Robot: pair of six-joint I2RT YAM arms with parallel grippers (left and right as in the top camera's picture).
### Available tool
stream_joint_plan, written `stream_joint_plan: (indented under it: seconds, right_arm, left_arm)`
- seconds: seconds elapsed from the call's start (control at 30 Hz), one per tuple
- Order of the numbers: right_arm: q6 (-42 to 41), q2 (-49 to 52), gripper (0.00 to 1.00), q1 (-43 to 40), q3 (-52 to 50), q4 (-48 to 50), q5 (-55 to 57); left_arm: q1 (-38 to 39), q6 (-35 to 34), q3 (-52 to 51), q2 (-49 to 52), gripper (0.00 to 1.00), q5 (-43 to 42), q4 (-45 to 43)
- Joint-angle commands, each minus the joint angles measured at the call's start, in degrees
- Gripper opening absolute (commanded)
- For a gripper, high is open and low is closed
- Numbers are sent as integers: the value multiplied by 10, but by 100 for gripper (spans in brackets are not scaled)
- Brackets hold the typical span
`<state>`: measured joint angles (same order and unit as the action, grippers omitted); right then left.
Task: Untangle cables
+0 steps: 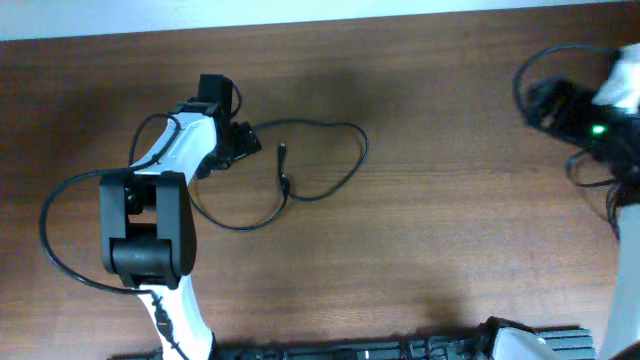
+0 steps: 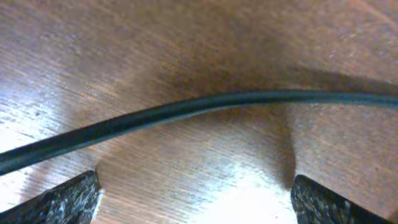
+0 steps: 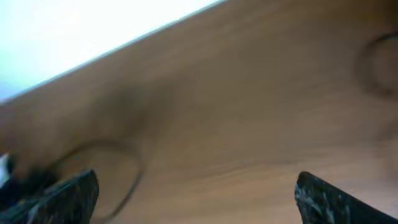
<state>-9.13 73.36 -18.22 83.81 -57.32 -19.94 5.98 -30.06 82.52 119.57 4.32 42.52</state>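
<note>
A thin black cable [image 1: 325, 175] lies in loose loops on the wooden table, its two plug ends near the middle [image 1: 283, 153]. My left gripper [image 1: 240, 140] is low over the cable's left end, open, with nothing between its fingers. In the left wrist view the cable [image 2: 205, 106] runs across the wood just ahead of the open fingertips [image 2: 196, 199]. My right gripper [image 3: 196, 196] is open and empty, high above bare wood. A faint blurred cable loop [image 3: 124, 174] shows at the left of the right wrist view.
The right arm's black wrist with a green light [image 1: 580, 115] is at the far right edge. A white part of the arm is beside it. The table's far edge [image 1: 320, 25] runs along the top.
</note>
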Motion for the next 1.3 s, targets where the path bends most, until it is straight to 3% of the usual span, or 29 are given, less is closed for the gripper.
stream_joint_plan:
  seconds: [0.0,0.1,0.2,0.33,0.37,0.4,0.5,0.57,0.7,0.73,0.77,0.83,0.9,1.07,1.17,1.2,1.23,1.27]
  right_arm:
    - [-8,56,99,117,-7,-38,-51]
    - [-8,182,99,272,-11,-29,-49]
    - [-9,336,99,430,-11,9,-51]
    - [-66,418,99,580,-11,253,-45]
    - [-90,433,99,605,-11,292,10]
    - [-94,443,91,629,-11,303,115]
    - [-139,451,73,658,-11,302,246]
    - [-141,453,68,658,-11,315,304]
    - [-141,482,65,659,-12,314,270]
    - [-142,489,60,659,-12,314,263]
    - [-141,490,52,659,-12,319,264]
    - [-141,490,24,658,-11,327,264]
    - [-134,489,4,657,-5,327,266]
    - [33,470,4,639,99,327,269]
    - [44,492,4,603,96,349,288]
    - [43,507,63,585,95,335,284]
    - [42,507,86,578,95,313,273]
    - [42,506,99,576,95,299,268]
  left_arm:
    - [-31,10,21,-96,99,-22,30]
    - [-50,40,21,-268,99,-8,34]
    - [-54,44,20,-416,99,176,99]
    - [-54,33,19,-551,99,202,123]
    - [-54,33,19,-578,99,216,136]
    - [-54,33,19,-592,99,233,160]
    - [-54,33,19,-601,99,262,212]
    - [-54,33,19,-601,99,262,213]
    - [-54,33,19,-601,99,262,214]
    - [-54,33,19,-601,98,262,215]
    - [-54,33,19,-601,99,261,218]
    - [-54,33,19,-601,99,261,244]
    - [-54,33,19,-601,99,261,260]
    - [-54,33,19,-601,99,261,262]
    - [-54,33,19,-601,99,261,263]
    - [-54,33,19,-601,99,261,263]
    - [-54,33,19,-601,99,261,263]
    - [-54,33,19,-601,99,261,263]
